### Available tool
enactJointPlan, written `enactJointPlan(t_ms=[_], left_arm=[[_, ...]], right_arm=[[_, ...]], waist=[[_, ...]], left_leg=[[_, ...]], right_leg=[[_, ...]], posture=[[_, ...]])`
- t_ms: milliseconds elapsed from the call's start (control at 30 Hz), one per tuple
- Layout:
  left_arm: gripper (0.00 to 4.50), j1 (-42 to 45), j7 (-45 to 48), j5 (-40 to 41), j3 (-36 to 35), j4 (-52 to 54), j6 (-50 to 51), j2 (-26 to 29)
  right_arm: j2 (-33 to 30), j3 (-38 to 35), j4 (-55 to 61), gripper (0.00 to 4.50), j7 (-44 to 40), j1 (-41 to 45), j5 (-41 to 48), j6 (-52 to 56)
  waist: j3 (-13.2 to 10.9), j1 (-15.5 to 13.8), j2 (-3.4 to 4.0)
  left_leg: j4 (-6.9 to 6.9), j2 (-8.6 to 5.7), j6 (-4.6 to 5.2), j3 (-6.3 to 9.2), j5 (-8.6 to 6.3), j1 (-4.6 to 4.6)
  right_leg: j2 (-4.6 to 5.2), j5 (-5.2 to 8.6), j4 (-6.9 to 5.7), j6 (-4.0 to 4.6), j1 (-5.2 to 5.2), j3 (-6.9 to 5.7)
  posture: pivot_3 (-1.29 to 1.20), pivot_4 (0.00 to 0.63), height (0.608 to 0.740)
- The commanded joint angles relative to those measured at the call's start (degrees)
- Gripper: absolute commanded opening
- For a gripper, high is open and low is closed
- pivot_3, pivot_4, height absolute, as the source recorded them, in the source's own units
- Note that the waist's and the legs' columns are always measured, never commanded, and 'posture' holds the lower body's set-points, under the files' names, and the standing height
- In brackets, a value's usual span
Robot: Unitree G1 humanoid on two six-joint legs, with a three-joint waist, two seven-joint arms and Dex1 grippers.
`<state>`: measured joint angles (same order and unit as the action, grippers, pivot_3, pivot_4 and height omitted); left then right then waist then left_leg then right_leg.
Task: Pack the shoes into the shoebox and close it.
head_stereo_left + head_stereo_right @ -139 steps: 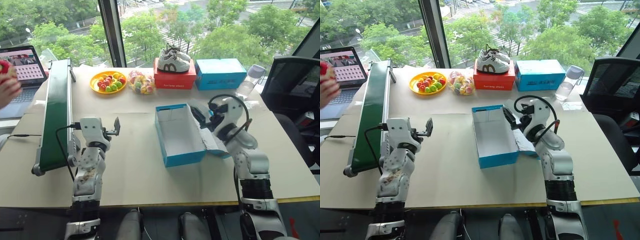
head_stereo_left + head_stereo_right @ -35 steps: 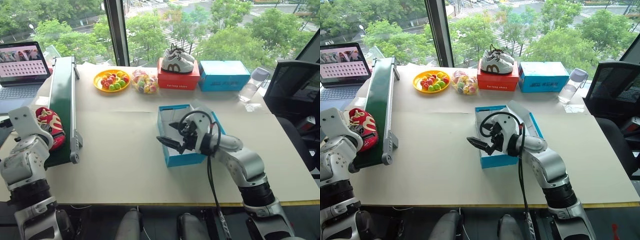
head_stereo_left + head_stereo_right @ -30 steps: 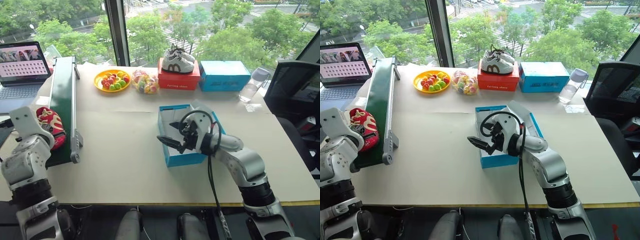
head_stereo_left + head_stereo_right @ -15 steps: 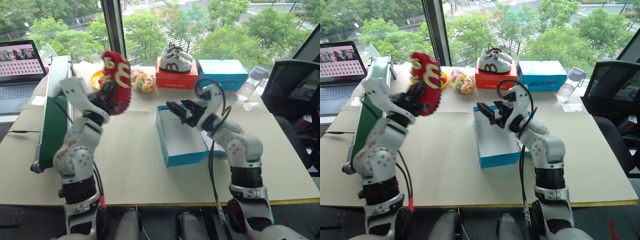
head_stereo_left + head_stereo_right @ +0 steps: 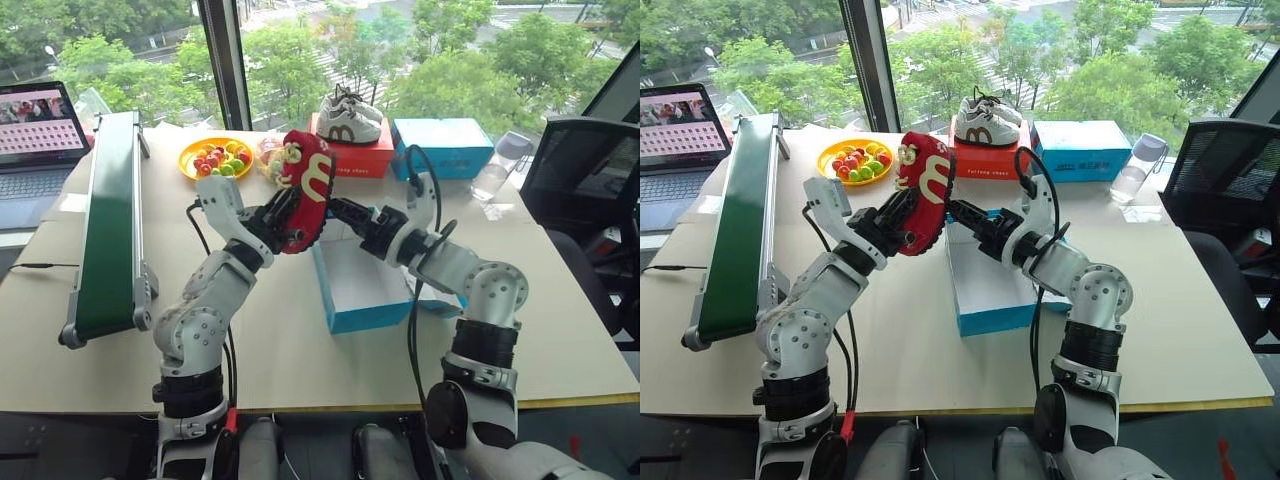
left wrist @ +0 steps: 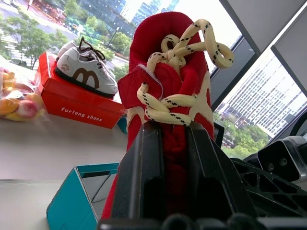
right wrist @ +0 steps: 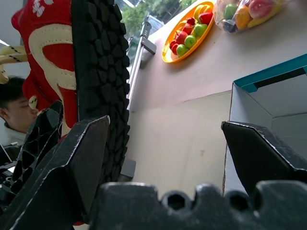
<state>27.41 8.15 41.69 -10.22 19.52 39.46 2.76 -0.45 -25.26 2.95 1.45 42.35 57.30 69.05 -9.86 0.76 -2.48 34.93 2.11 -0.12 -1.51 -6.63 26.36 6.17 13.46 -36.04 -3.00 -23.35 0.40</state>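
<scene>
One red shoe point(image 5: 308, 183) with cream curly marks and cream laces hangs in the air, toe down, over the far left corner of the open blue shoebox point(image 5: 372, 316). My left gripper point(image 5: 280, 218) is shut on it; in the left wrist view its fingers point(image 6: 144, 177) clamp the shoe point(image 6: 168, 86) just below the laces. My right gripper point(image 5: 345, 212) is open and points at the shoe's black sole point(image 7: 100, 72), which stands close to one finger point(image 7: 72, 163); I cannot tell whether they touch. The box is white inside and holds nothing I can see.
A green conveyor belt point(image 5: 110, 220) runs along the table's left side, with a laptop point(image 5: 40, 125) beyond it. At the back stand a yellow fruit plate point(image 5: 215, 158), a red box with white sneakers point(image 5: 350, 155), a blue box point(image 5: 445, 145) and a bottle point(image 5: 495, 178).
My left arm has swung the red shoe from beside the conveyor across to the shoebox. My right gripper has risen from the box's front, rolled, and now faces the shoe's sole.
</scene>
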Motion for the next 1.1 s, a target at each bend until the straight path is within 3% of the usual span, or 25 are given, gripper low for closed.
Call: enactJointPlan(t_ms=[33,400,1033,1100], left_arm=[[0.15,0.34,1.35,0.25,2.64,0.4,-0.79,-0.71],[0.15,0.31,3.71,-1.8,1.91,-2.4,-2.77,3.58],[0.15,0.79,3.46,-1.63,5.7,-1.58,-2.44,0.99],[0.15,0.79,3.43,-1.68,5.57,-1.68,-2.49,1.16]], right_arm=[[1.16,-1.54,2.97,4.5,1.87,2.75,6.26,-0.44],[-1.45,-2.03,0.96,4.5,4.55,1.56,9.16,-2.19],[-2.91,4.86,-1.14,4.5,3.03,-0.04,5.35,-4.36],[-2.77,4.45,-1.29,4.0,3.47,-0.05,5.26,-4.9]], waist=[[0.0,0.0,0.0],[-0.03,0.01,0.05],[-0.05,0.0,0.08],[-0.05,0.0,0.09]], left_leg=[[0.01,0.0,0.0,0.0,0.0,0.0],[-0.01,0.01,0.0,0.0,0.0,0.0],[-0.03,0.01,0.01,0.0,-0.01,0.03],[-0.03,0.01,0.01,0.0,-0.01,0.03]], right_leg=[[0.0,0.0,0.0,0.0,0.0,0.0],[0.0,0.01,0.02,0.0,0.0,-0.01],[0.0,0.02,0.06,0.02,-0.03,0.0],[0.0,0.02,0.06,0.02,-0.03,0.0]], posture=[[0.0,0.15,0.733],[0.0,0.15,0.733],[0.0,0.15,0.733],[0.0,0.15,0.733]])
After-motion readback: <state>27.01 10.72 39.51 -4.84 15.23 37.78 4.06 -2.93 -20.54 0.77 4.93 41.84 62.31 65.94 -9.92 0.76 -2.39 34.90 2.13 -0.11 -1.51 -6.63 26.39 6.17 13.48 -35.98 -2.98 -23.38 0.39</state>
